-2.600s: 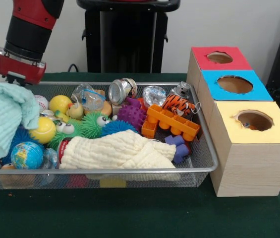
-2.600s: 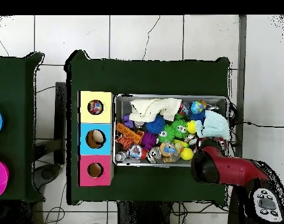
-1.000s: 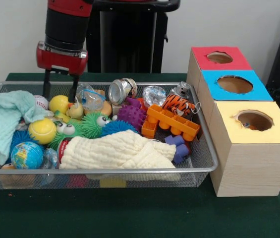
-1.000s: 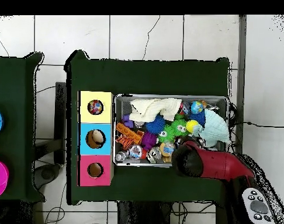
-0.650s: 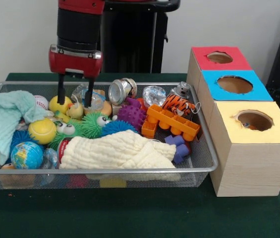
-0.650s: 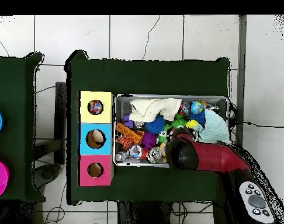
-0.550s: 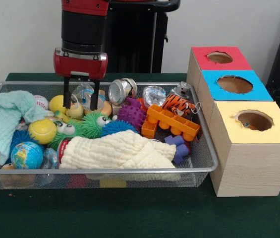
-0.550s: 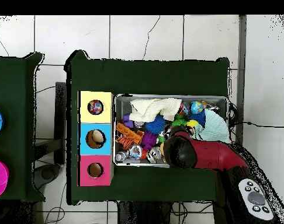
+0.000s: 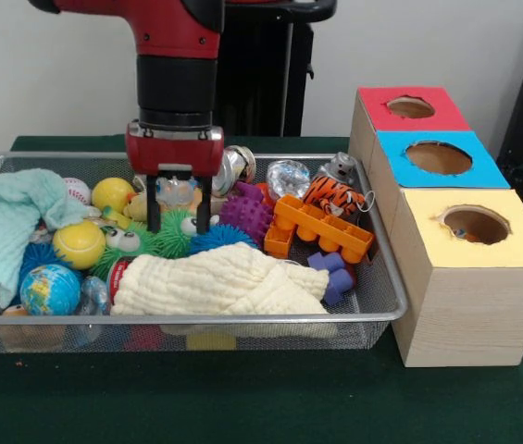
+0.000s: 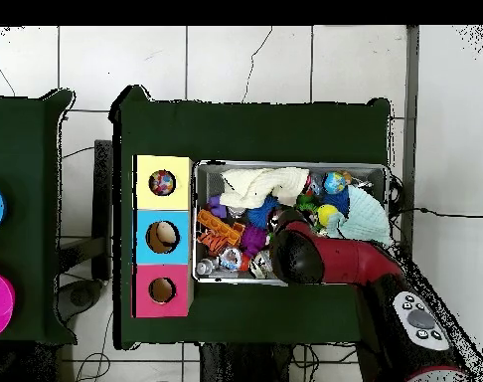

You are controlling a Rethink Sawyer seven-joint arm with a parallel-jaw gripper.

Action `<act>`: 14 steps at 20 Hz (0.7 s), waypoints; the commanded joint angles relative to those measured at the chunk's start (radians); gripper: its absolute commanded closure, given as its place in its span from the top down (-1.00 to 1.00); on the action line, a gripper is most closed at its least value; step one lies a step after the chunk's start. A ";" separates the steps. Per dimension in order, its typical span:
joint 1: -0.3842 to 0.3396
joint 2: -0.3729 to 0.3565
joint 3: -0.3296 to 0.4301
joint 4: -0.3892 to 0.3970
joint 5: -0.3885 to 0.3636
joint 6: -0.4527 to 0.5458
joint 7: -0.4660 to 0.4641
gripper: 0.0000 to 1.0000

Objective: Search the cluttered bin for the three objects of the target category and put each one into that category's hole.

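A: Item one, the gripper (image 9: pixel 178 222)?
B: Hanging in the middle of the bin (image 9: pixel 372 310), two dark fingers (image 9: pixel 154 215) spread moderately apart and empty, tips down among the toys at the green spiky toy with eyes (image 9: pixel 173 233). Overhead, the red arm (image 10: pixel 350 264) covers it.

A: Cloths?
B: One cream cloth (image 9: pixel 219 282) along the front of the bin; one mint cloth (image 9: pixel 6 217) draped over the left end. Neither is printed.

A: The patterned fabric bundles?
B: None identifiable in the bin. Overhead, a multicoloured thing (image 10: pixel 162 182) sits inside the yellow hole (image 10: pixel 162 183); what it is cannot be told.

A: Boxes?
B: Three in a row just beside the bin's right end: red (image 9: pixel 409 108) farthest, blue (image 9: pixel 439 158) between, yellow hole nearest in the front view (image 9: pixel 475 225).

A: Other contents?
B: Orange block (image 9: pixel 321 229), tiger toy (image 9: pixel 333 196), purple spiky ball (image 9: pixel 245 215), globe ball (image 9: pixel 48 289), yellow ball (image 9: pixel 80 243).
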 commanded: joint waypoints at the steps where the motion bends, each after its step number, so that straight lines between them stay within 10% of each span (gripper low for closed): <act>1: 0.026 0.151 0.012 0.013 -0.068 -0.182 0.136 1.00; 7: 0.025 0.199 0.030 0.001 -0.059 -0.239 0.135 1.00; 14: 0.079 0.082 0.022 -0.021 0.016 -0.017 0.078 1.00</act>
